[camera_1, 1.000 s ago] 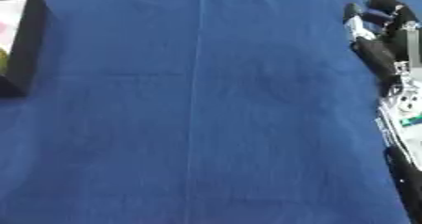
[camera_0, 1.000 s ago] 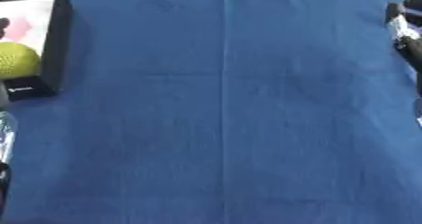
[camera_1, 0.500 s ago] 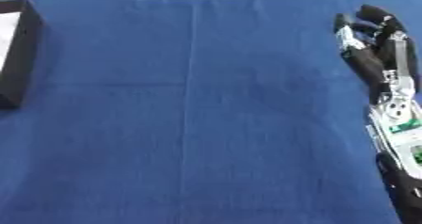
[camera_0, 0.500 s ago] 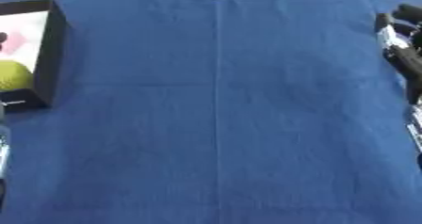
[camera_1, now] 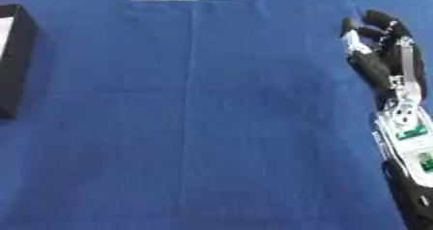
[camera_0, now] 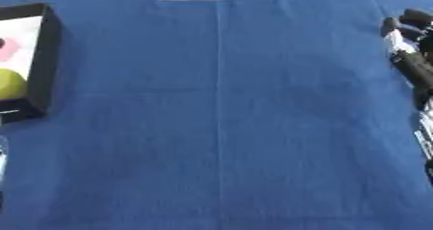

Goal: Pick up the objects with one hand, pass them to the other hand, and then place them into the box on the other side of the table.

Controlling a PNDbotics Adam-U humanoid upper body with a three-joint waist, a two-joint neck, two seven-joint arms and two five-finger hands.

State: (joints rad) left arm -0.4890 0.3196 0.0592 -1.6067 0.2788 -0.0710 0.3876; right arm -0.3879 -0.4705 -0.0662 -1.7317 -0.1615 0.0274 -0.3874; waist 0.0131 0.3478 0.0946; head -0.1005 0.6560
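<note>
I have my right hand (camera_1: 385, 64) held up over the right edge of the worktop (camera_1: 211, 127), fingers (camera_1: 365, 62) stretched out straight and pointing away from me toward the far edge. They lie close beside one another and hold nothing. Behind the hand, toward me, the silver and black forearm (camera_1: 406, 142) runs down to the lower right corner, with small green patches showing on it.

Everything the task concerns sits far off to the left of that hand, across the whole width of the blue cloth (camera_0: 220, 118) that covers the worktop. There I see the black box (camera_0: 38, 64) at the left edge, well apart from the hand. Inside it lies a yellow-green ball (camera_0: 10, 84), resting against the box's near right wall, and beyond the ball there is something pink (camera_0: 8, 50) on the pale floor of the box; I cannot make out what it is. In the right eye view only the dark outer wall of the box and a sliver of its pale inside show.

A straight crease (camera_0: 220, 79) runs through the cloth from the far edge toward me, between the box and my hand, nearer the middle than either.

My left hand I cannot find in either view, so of its fingers I can say nothing.
</note>
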